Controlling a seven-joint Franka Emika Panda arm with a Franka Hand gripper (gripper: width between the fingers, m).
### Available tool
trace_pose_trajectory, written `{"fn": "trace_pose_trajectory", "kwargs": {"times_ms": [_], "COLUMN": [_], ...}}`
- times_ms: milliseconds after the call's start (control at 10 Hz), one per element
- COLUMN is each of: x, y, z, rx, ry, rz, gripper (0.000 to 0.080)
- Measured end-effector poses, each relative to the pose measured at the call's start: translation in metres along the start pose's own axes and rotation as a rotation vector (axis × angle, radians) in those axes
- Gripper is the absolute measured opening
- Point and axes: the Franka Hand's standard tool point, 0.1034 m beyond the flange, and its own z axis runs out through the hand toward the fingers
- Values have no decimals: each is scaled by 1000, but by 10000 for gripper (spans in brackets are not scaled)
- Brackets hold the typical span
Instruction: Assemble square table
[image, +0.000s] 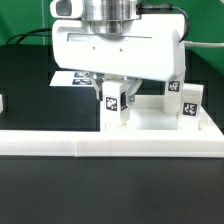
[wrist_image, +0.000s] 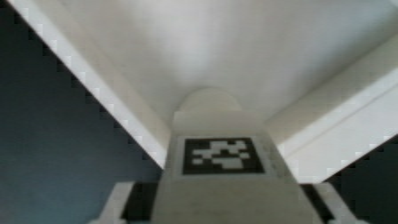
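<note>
Nearest the low white wall, the gripper is clenching a stiff, light-looking leg by its flanks, standing it on the slick, rigid slab, another leg waiting beyond.

Black matte bench top covers the working area in the exterior view. Long low white plastic wall runs across the bench parallel to its near edge, spanning almost the full width of the frame, with a visible seam roughly at mid-length. Thin flat white marker board lies flat on the bench toward the far edge, partly hidden; two or more black-white tags readable on its exposed part. Green backdrop stands behind the far edge. Small white object at the exterior view's left bench edge, cut off, unidentifiable.
</note>
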Motion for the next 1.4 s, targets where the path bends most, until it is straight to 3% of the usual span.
{"fn": "trace_pose_trajectory", "kwargs": {"times_ms": [200,400,500,900,1200,1300,1400], "x": [0,-4,-2,-1,-1,-2,-3], "y": [0,-5,-5,-6,-6,-8,-10], "z": [0,1,2,3,3,4,4], "rx": [0,-37,-37,12,15,22,23], "ry": [0,4,5,-30,-10,11,23], "rz": [140,595,732,1350,1282,1133,974], "gripper": [286,286,286,287,313,504,504]}}
